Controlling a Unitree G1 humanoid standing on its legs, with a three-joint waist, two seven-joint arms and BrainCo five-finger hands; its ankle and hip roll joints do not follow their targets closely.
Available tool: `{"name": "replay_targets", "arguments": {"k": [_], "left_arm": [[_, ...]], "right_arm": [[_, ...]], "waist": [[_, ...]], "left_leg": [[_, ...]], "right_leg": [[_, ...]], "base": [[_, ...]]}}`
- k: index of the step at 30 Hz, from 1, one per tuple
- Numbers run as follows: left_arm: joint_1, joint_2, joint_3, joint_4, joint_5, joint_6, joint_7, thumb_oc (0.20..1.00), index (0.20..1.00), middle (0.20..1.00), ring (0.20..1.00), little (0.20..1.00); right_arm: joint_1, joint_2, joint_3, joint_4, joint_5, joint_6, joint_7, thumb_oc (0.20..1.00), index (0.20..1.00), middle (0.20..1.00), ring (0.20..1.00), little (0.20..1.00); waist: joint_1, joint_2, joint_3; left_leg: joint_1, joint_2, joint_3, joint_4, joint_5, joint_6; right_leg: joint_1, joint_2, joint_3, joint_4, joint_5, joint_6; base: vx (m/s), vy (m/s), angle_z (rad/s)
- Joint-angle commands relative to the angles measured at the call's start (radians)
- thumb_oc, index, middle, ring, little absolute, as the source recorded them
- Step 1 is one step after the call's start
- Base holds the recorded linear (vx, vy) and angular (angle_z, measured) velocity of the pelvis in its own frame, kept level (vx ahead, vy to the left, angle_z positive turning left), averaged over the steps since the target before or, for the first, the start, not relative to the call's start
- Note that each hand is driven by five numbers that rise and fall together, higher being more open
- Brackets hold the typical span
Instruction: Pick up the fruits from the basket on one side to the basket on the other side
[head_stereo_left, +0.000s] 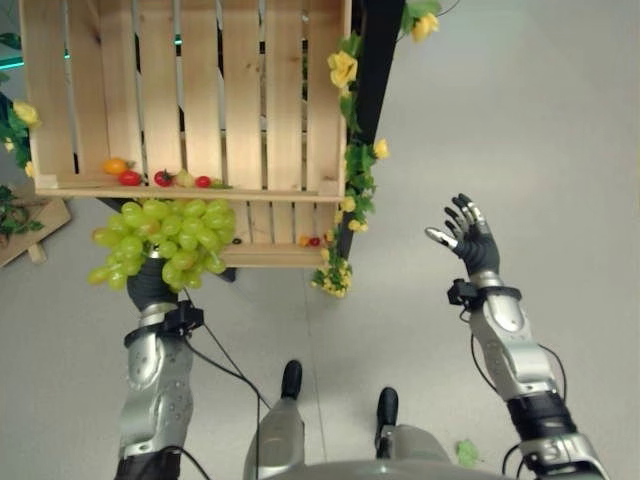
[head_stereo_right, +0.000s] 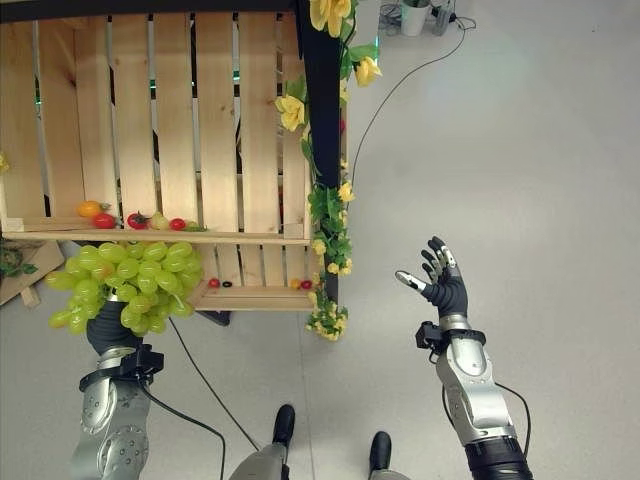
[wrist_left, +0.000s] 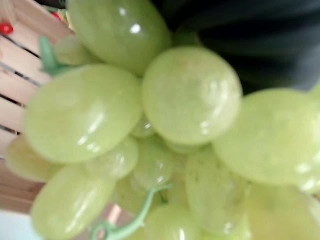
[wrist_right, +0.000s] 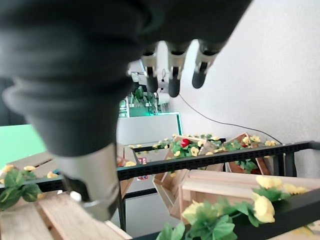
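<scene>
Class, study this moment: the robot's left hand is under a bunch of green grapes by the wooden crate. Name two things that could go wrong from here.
1. The green grapes hide the left hand, so the hold can't be checked; the bunch might slip and drop to the floor.
2. The bunch hangs right against the wooden crate edge; moving it could snag the slats or knock the small fruits on the ledge.
The right hand is open and apart, too far to catch it.

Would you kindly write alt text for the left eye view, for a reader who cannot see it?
The left hand holds up a bunch of green grapes in front of a slatted wooden crate with small fruits on its ledge. The right hand hangs open and empty over the grey floor, beside a dark post trimmed with yellow flowers.
</scene>
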Motion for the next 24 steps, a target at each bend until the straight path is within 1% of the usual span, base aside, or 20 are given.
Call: {"name": "replay_targets", "arguments": {"k": [1,6,9,10,11,16,24], "left_arm": [[-0.015,0.049,0.083,-0.144,-0.047,-0.11,-0.054,0.2,0.2,0.2,0.2,0.2],[-0.024,0.091,0.086,-0.154,-0.055,-0.104,-0.086,0.2,0.2,0.2,0.2,0.2],[-0.02,0.119,0.083,-0.159,-0.079,-0.087,-0.126,0.2,0.2,0.2,0.2,0.2],[-0.017,0.136,0.081,-0.168,-0.103,-0.078,-0.159,0.2,0.2,0.2,0.2,0.2],[-0.017,0.136,0.082,-0.168,-0.105,-0.078,-0.16,0.2,0.2,0.2,0.2,0.2],[-0.025,0.145,0.079,-0.186,-0.206,-0.066,-0.22,0.2,0.2,0.2,0.2,0.2],[-0.06,0.152,0.082,-0.201,-0.269,-0.079,-0.223,0.2,0.2,0.2,0.2,0.2]], "right_arm": [[-0.019,-0.008,0.008,0.003,0.021,-0.04,0.014,1.0,1.0,1.0,1.0,1.0],[-0.029,-0.013,0.025,0.029,0.021,-0.027,0.035,1.0,1.0,1.0,1.0,1.0],[-0.031,-0.016,0.03,0.04,0.023,-0.018,0.052,1.0,1.0,1.0,1.0,1.0],[-0.032,-0.02,0.033,0.046,0.029,-0.011,0.067,1.0,1.0,1.0,1.0,1.0],[-0.032,-0.02,0.033,0.046,0.029,-0.012,0.067,1.0,1.0,1.0,1.0,1.0],[-0.044,-0.022,0.043,0.069,0.034,-0.008,0.084,1.0,1.0,1.0,1.0,1.0],[-0.05,-0.016,0.066,0.091,0.045,-0.005,0.102,1.0,1.0,1.0,1.0,1.0]], "waist": [[0.012,-0.018,-0.097],[0.017,-0.017,-0.106],[0.017,-0.015,-0.111],[0.019,-0.013,-0.115],[0.019,-0.014,-0.115],[0.023,-0.008,-0.119],[0.022,0.009,-0.122]], "left_leg": [[-0.014,0.018,0.005,0.123,-0.187,-0.028],[-0.008,0.016,0.005,0.124,-0.193,-0.024],[-0.007,0.015,0.003,0.132,-0.2,-0.022],[-0.005,0.014,0.002,0.14,-0.206,-0.021],[-0.005,0.014,0.002,0.142,-0.207,-0.021],[-0.006,0.011,-0.003,0.175,-0.22,-0.023],[0.01,0.012,-0.004,0.167,-0.217,-0.025]], "right_leg": [[-0.025,-0.05,0.0,0.083,-0.145,0.028],[-0.019,-0.054,-0.001,0.084,-0.146,0.031],[-0.017,-0.058,0.001,0.089,-0.149,0.031],[-0.012,-0.059,0.0,0.091,-0.154,0.031],[-0.011,-0.059,0.0,0.091,-0.155,0.031],[0.006,-0.064,-0.002,0.103,-0.171,0.026],[0.028,-0.064,-0.01,0.094,-0.175,0.025]], "base": [[0.0,0.0,0.0],[0.0,0.0,0.0],[0.0,0.0,0.0],[0.0,0.0,0.0],[0.0,0.0,0.0],[0.0,0.0,0.0],[0.0,0.0,0.0]]}}
